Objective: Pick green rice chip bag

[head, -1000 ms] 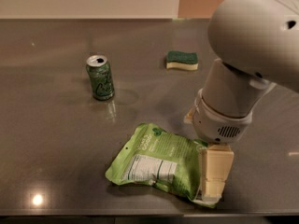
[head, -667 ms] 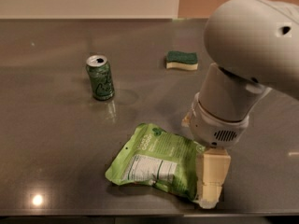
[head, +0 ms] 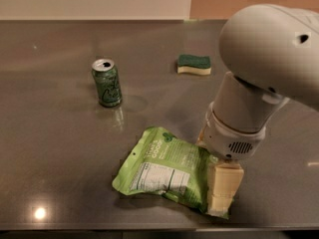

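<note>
The green rice chip bag (head: 167,171) lies flat on the dark table (head: 60,133), front centre. It is a crinkly light-green pouch with its white nutrition label facing up. My gripper (head: 223,189) hangs from the big white arm (head: 259,78) and is down at the bag's right edge, touching or just over it. The arm hides part of the bag's right side.
A green soda can (head: 106,82) stands upright to the back left of the bag. A sponge (head: 194,63) with a dark-green top lies further back, near the arm. The table's front edge runs just below the bag.
The arm and gripper have shifted slightly to the left along the bag's right edge. The bag has shifted slightly; the can and sponge have not moved.
</note>
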{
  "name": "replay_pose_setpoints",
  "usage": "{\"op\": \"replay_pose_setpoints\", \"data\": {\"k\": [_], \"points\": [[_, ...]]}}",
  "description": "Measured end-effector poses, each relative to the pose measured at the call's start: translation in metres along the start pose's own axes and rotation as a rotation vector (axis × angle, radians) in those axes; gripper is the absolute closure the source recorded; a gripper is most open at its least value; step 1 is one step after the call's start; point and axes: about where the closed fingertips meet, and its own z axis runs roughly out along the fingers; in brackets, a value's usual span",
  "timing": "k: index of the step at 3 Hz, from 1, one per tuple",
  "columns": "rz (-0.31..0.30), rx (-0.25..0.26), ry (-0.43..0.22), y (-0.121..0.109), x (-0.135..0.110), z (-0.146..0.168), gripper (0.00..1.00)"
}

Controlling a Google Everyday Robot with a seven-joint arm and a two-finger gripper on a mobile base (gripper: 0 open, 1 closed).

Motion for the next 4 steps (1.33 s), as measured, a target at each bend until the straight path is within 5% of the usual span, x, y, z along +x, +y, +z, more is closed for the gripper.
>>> {"op": "replay_pose_setpoints", "data": {"k": [2, 3, 4], "points": [[-0.016, 0.018, -0.029, -0.002, -0.007, -0.020, 0.88], [-0.016, 0.032, -0.050, -0.009, -0.008, -0.034, 1.00], [-0.025, 0.063, -0.075, -0.023, -0.011, -0.061, 1.00]]}}
